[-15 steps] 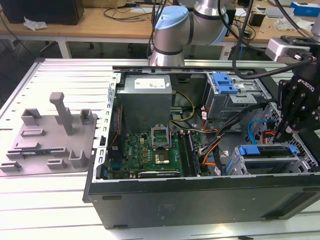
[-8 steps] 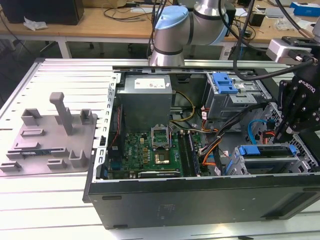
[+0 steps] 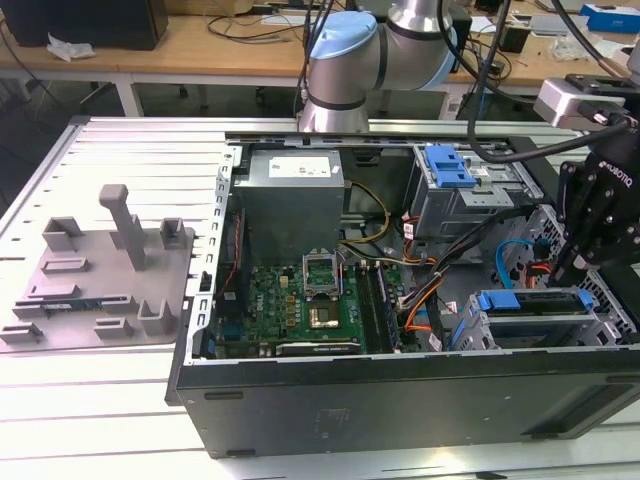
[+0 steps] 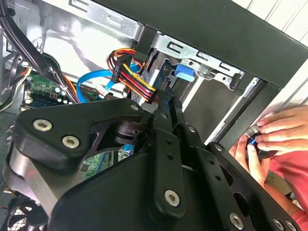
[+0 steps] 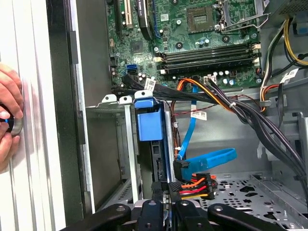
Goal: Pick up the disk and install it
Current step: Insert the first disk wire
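The disk (image 3: pixel 533 300), in its bright blue carrier, sits slotted in the metal drive cage (image 3: pixel 600 325) at the case's front corner, on the exterior view's right. The first wrist view has the disk (image 5: pixel 150 124) edge-on inside that cage. My gripper (image 3: pixel 568 268) hangs just above the disk's end. Its black fingers (image 5: pixel 157 199) are nearly closed, most likely with something between them. I cannot tell whether they touch the disk. In the second wrist view the gripper (image 4: pixel 165 96) points at the cage beside a blue carrier tab (image 4: pixel 184 72).
The open computer case (image 3: pixel 400 390) holds the motherboard (image 3: pixel 300 305), power supply (image 3: pixel 292 195), an upper bay with a blue latch (image 3: pixel 448 165) and loose cable bundles (image 5: pixel 226 103). A grey holder tray (image 3: pixel 100 280) lies left. A person's hand (image 4: pixel 274 134) rests outside the case.
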You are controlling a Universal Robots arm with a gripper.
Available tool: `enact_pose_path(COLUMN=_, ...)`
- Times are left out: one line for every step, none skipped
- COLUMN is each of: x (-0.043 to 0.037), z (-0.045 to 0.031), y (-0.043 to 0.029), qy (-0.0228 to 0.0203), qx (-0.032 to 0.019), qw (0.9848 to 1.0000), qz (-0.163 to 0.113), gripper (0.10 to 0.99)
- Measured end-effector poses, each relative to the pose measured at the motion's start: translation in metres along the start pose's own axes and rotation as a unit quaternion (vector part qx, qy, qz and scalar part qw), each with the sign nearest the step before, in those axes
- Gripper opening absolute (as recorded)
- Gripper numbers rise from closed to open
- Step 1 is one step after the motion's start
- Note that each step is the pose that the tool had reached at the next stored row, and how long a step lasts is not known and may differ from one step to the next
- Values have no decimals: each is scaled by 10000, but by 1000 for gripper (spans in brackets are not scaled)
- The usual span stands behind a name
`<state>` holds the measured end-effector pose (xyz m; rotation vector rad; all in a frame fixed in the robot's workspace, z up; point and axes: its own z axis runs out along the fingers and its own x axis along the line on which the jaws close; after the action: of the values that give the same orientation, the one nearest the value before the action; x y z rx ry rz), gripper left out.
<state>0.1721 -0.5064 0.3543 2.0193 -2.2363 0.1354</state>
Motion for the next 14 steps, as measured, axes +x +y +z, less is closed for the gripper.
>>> enact_pose_path(x=4, z=1, y=-1, qy=0, qx=0, qw=10000, qz=0, gripper=165)
enact_pose_path(x=8, z=2, y=-1, qy=0, qx=0, qw=10000, qz=-1, gripper=165)
enact_pose_path(x=14, z=3, y=-2, qy=0, qx=0, qw=10000, qz=-1, gripper=165)
enact_pose_path(x=19, z=4, y=-2, qy=0, qx=0, qw=10000, qz=0, gripper=165)
enact_pose_path(x=23, z=4, y=-3, qy=0, qx=0, qw=10000, qz=0, gripper=165)
enact_pose_path(x=24, z=4, y=-3, qy=0, qx=0, qw=10000, qz=0, gripper=165)
enact_pose_path(x=24, z=5, y=-4, qy=0, qx=0, qw=10000, qz=0, gripper=165)
enact_pose_path(x=26, z=4, y=-4, qy=0, qx=0, qw=10000, qz=0, gripper=165)
enact_pose_path(x=26, z=5, y=-4, qy=0, qx=0, qw=10000, qz=0, gripper=165)
enact_pose_path(x=26, z=5, y=-4, qy=0, qx=0, qw=10000, qz=0, gripper=165)
enact_pose_path(x=26, z=5, y=-4, qy=0, qx=0, qw=10000, qz=0, gripper=165)
enact_pose_path(x=27, z=5, y=-4, qy=0, qx=0, qw=10000, qz=0, gripper=165)
enact_pose_path(x=27, z=5, y=-4, qy=0, qx=0, qw=10000, qz=0, gripper=165)
enact_pose_path(x=27, z=7, y=-5, qy=1, qx=0, qw=10000, qz=0, gripper=165)
